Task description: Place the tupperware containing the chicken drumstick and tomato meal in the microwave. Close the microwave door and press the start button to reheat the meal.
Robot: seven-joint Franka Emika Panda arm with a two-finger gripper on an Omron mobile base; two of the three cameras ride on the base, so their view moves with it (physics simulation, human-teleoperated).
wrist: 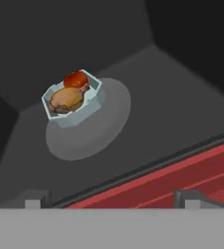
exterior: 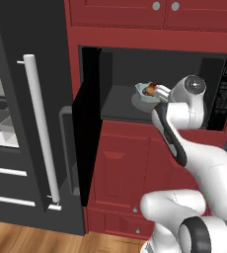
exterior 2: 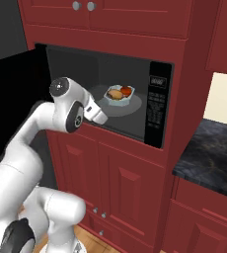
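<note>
The pale-blue tupperware rests on the round grey turntable inside the microwave. It holds the brown chicken drumstick and the red tomato. In the right base view the tupperware stands well back in the cavity. My gripper is open and empty, hanging just outside the cavity's front lip, apart from the container. From the right it is my gripper at the lower front edge of the opening. The microwave door is swung wide open to the left.
The button panel runs down the microwave's right side. A tall dark door with a long white handle stands left of the open door. Red cabinet doors lie below, and a dark stone counter is at the right.
</note>
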